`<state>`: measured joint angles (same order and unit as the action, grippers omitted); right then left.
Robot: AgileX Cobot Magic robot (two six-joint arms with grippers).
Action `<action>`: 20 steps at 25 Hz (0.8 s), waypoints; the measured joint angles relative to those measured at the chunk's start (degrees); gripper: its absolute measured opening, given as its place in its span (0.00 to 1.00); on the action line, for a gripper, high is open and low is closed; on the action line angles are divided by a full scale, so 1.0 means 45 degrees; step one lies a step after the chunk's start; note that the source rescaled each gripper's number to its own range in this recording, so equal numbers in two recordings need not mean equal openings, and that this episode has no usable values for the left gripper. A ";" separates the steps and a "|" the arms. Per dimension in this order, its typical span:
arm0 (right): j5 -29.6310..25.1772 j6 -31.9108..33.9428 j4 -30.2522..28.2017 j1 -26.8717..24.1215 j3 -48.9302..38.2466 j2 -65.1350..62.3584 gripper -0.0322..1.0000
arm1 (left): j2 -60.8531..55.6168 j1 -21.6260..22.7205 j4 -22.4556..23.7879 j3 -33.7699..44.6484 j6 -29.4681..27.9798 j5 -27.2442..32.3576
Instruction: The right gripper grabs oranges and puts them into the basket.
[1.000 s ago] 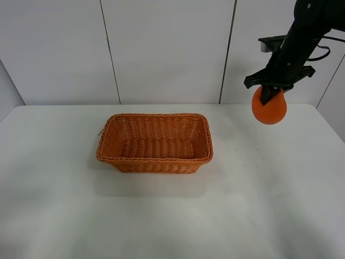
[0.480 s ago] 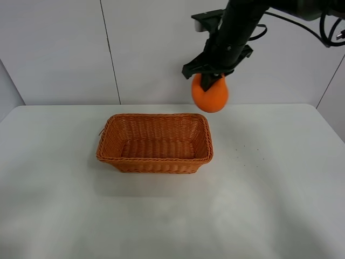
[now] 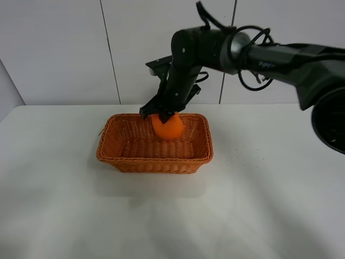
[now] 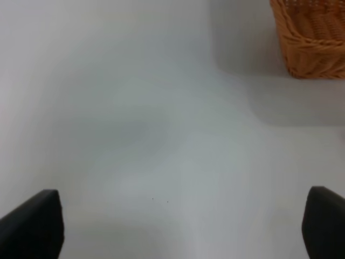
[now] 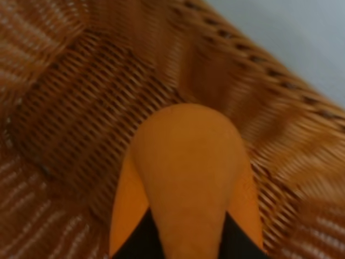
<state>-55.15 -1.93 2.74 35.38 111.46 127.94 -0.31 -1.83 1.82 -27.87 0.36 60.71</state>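
White tabletop, matte, fills the lower half of the high view. Behind it we record a pale panelled wall with dark vertical seams.

Item 1: basket. Woven wicker, orange-brown, rectangular, with flared sides and a braided rim. It stands on the tabletop just left of the frame's centre.

Item 2: orange. Round and bright, it is the only content we can list for the basket. It hangs within the line of the rim, at the back of the basket and a little right of its middle. It does not touch the woven floor.

Item 3: right gripper. Black, it is carried by a glossy black arm that reaches in from the right of the frame, and it is clamped on the top of the orange. In its wrist view the orange fills the middle, with dark fingers against its sides. The basket weave lies behind it, and past the rim there is a strip of tabletop.

Item 4: left gripper. Its wrist view shows two black fingertips spread wide apart over bare tabletop, gripping nothing. One corner of the basket is visible well apart from them.
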 joint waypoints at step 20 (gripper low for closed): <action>-0.2056 -0.0054 0.0243 0.0070 0.2083 0.0871 1.00 | 0.0000 0.0000 0.0000 0.0000 0.0000 0.0000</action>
<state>-64.40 -2.17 3.84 35.69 120.84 131.86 -0.31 -1.83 1.82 -27.87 0.36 60.71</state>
